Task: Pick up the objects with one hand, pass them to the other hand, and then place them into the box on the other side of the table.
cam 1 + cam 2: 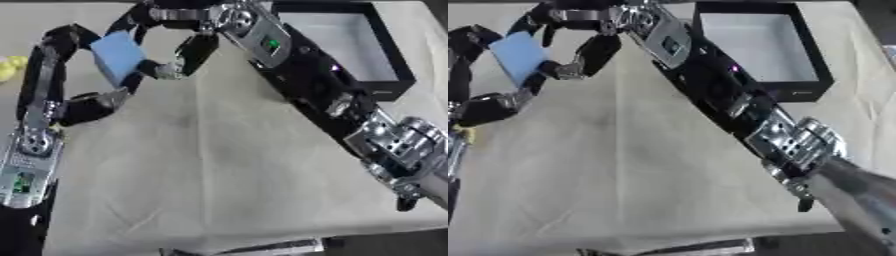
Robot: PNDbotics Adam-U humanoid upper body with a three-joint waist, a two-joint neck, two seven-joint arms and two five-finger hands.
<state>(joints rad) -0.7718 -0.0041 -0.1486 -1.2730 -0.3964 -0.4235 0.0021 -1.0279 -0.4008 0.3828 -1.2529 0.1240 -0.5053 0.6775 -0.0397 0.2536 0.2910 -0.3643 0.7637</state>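
Handover under way: left hand (83,75) and right hand (179,35) both clasp the blue block (116,56) (black-walled box (389,55) awaits, placement undone).

Blue block (116,55) (tilted) between both hands

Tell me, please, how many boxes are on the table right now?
1. The black box with a pale inside sits at the table's far right corner, past the right hand. More could lie outside the view.
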